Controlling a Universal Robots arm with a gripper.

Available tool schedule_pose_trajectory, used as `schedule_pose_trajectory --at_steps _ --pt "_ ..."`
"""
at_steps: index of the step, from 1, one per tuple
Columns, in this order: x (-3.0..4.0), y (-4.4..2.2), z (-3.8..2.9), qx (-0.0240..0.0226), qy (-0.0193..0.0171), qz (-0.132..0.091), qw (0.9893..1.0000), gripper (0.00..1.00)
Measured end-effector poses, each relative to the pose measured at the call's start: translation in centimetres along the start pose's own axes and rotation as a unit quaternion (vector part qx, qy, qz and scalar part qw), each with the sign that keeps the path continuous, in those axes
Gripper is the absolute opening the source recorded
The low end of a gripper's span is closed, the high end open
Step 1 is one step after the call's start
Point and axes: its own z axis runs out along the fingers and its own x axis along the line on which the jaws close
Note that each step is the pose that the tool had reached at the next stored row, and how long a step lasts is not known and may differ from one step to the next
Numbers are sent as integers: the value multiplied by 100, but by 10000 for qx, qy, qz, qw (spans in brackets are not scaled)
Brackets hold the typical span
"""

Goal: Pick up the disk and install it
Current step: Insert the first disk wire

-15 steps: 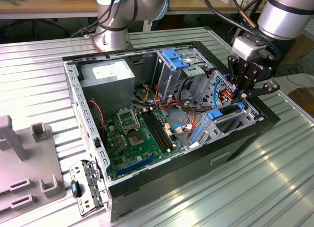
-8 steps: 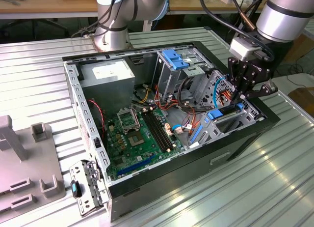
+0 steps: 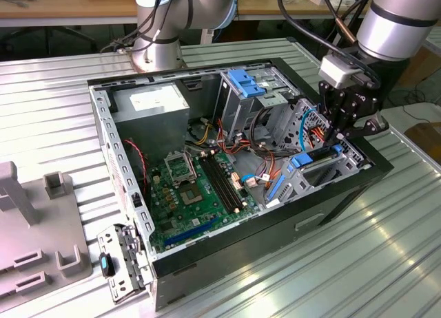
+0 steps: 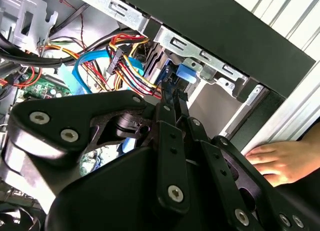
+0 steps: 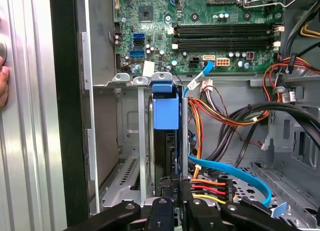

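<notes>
Ribbed metal tabletop (image 3: 386, 242) supports an open computer case (image 3: 275, 221) in the exterior view; the gripper (image 3: 342, 134) hangs over the drive cage at the case's corner on the exterior view's right, where the disk (image 3: 318, 157) sits on edge. In the second wrist view, the fingers (image 4: 172, 103) nearly meet around the disk's blue carrier (image 4: 186, 73); a hand (image 4: 280, 158) rests outside the case. In the first wrist view, the disk stands vertically between cage rails (image 5: 143, 136), fingers pinching its edge.

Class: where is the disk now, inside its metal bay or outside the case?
Inside: the disk stands edgewise between the bay's rails, beside the case wall.
</notes>
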Motion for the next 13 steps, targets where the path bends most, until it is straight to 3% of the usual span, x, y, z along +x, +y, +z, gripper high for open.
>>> schedule_pose_trajectory --at_steps 13 --pt "-2 26 41 -4 3 48 10000 17"
